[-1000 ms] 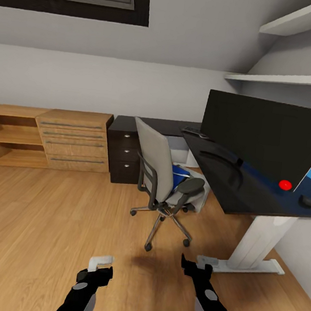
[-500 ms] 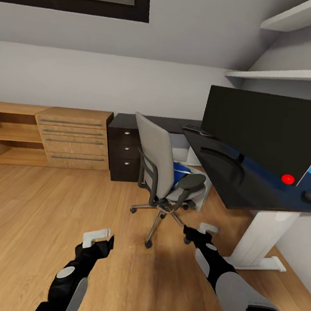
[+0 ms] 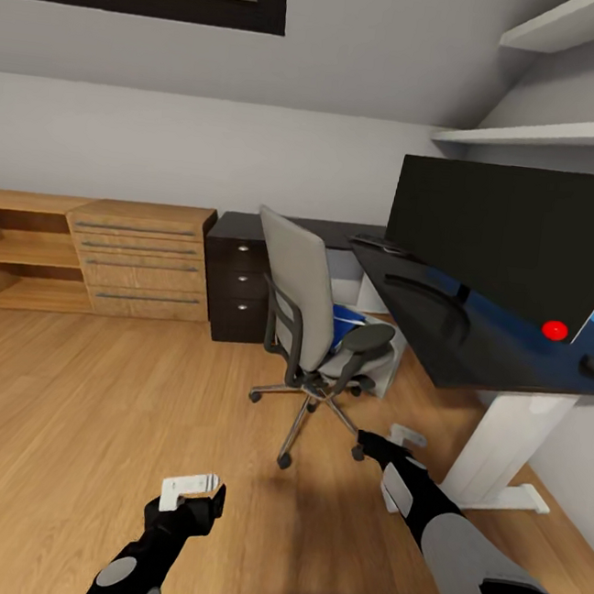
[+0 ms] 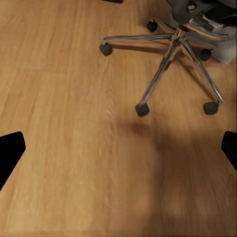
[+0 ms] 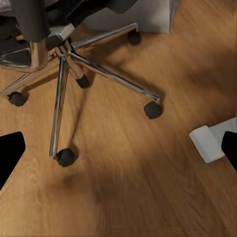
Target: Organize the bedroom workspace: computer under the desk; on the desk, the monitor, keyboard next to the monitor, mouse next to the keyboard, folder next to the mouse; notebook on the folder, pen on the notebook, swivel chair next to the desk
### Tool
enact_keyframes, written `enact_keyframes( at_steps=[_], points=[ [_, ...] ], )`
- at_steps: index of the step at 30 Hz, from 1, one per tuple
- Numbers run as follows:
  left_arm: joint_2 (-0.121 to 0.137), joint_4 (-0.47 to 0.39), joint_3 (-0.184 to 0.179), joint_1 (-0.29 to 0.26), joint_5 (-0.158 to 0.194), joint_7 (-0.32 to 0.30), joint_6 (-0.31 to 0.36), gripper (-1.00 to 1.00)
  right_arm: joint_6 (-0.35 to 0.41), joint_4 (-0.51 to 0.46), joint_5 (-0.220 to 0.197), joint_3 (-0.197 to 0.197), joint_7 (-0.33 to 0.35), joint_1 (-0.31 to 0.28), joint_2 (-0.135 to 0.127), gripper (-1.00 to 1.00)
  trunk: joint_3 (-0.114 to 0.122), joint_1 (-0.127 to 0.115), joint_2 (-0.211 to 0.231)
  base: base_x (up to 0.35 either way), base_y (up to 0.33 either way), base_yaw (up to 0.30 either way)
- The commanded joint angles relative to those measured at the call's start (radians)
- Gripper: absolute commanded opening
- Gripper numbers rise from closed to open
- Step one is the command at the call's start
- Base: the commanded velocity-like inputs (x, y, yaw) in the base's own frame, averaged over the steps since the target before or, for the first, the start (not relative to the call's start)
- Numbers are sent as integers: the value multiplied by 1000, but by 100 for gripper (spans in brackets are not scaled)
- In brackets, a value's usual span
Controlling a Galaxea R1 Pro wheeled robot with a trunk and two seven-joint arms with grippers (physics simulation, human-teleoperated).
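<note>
Swivel chair [image 3: 316, 336] stands on the wood floor [image 3: 91, 403] just beside the counter [image 3: 442, 323], grey back toward the robot, a blue flat item [image 3: 344, 328] on its seat. Risk: the castors may roll if an arm nudges the base, spilling that item. Left hand [image 3: 190, 488] and right hand [image 3: 401, 438] empty, fingers apart.

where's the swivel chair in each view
Head view: swivel chair stands mid-picture on the wood floor, left of the desk.
Left wrist view: its chrome star base and castors.
Right wrist view: the same base, with the desk's white foot nearby.
Shared landmark: the chrome base.
</note>
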Motion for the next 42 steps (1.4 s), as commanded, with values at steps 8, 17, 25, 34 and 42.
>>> enact_keyframes(
  at_steps=[8,17,25,34,42],
  points=[
    [4,-3,-35,2,10,13,5,100,-49,-73,2,1,60,8,-1,100,-26,31,-57,0,0,0],
    [9,-3,-2,3,11,15,6,100,-54,-98,4,1,81,12,-3,100,-26,31,-57,0,0,0],
    [9,-3,13,2,11,15,8,100,-54,-98,3,1,81,12,-3,100,-29,35,-64,0,0,0],
    [7,-3,12,3,10,16,8,100,-55,-97,3,0,81,17,-5,100,-57,69,-127,0,0,0],
    [7,-3,12,2,10,16,8,100,-58,-97,3,0,81,26,-11,100,-82,100,-183,0,0,0]
  ],
)
